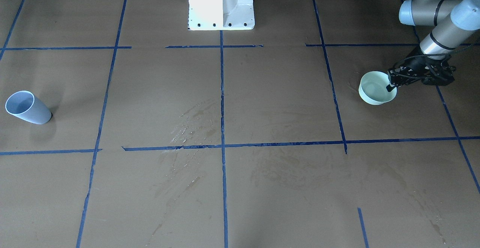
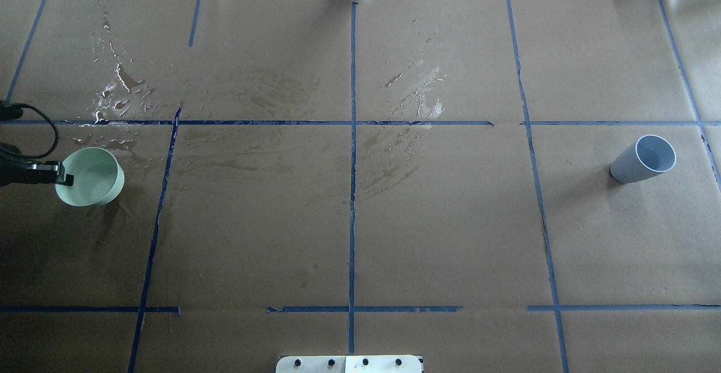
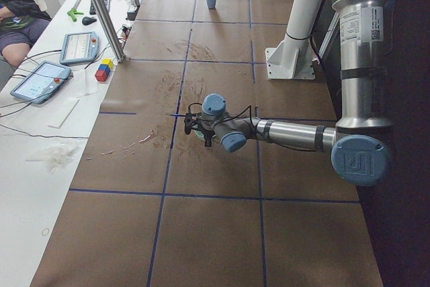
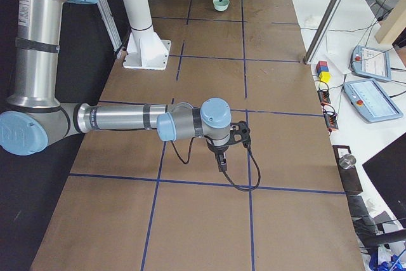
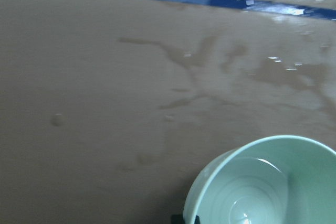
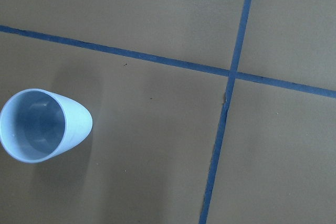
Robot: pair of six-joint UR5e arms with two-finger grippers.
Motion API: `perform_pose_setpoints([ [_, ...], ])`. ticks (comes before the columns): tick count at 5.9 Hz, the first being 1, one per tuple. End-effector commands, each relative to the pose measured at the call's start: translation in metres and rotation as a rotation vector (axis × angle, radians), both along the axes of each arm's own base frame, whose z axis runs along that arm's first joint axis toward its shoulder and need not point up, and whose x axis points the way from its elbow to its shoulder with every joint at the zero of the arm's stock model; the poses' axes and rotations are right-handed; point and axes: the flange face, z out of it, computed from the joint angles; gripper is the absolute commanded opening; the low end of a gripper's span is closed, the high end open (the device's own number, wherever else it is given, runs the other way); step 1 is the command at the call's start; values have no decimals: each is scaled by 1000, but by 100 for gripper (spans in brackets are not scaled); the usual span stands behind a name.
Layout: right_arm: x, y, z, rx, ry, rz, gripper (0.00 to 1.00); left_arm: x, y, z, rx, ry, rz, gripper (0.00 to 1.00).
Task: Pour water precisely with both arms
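A pale green bowl (image 1: 377,90) is held just above the brown table at the robot's far left; it also shows in the overhead view (image 2: 93,177). Faint glints of water (image 5: 244,216) show in its bottom. My left gripper (image 1: 392,85) reaches in low and tilted, its fingers across the bowl's near rim, shut on it (image 2: 63,179). A pale blue cup (image 1: 27,107) stands upright at the far right (image 2: 645,159). My right gripper (image 4: 222,163) hangs above the table beside the cup (image 6: 42,124); I cannot tell if it is open.
Wet streaks and droplets lie on the paper near the bowl (image 2: 121,88) and by the centre line (image 2: 419,100). The white pedestal (image 1: 221,4) stands at the robot's side. Blue tape lines grid the table. Tablets (image 4: 374,103) and coloured blocks lie off the table's far edge.
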Motion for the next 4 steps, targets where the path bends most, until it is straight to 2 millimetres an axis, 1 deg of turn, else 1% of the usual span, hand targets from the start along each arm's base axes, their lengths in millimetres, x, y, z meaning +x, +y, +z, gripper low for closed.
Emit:
perform_pose_setpoints([
  [1, 0, 0, 0, -1, 0, 1, 100, 41, -54, -105, -64, 98, -92, 0],
  [2, 0, 0, 1, -2, 1, 1, 100, 80, -68, -167, -83, 82, -57, 0],
  [3, 0, 0, 0, -1, 1, 1, 100, 126, -74, -222, -82, 55, -42, 0],
  [4, 0, 0, 0, -1, 1, 1, 100, 210, -46, -273, -113, 39, -46, 0],
])
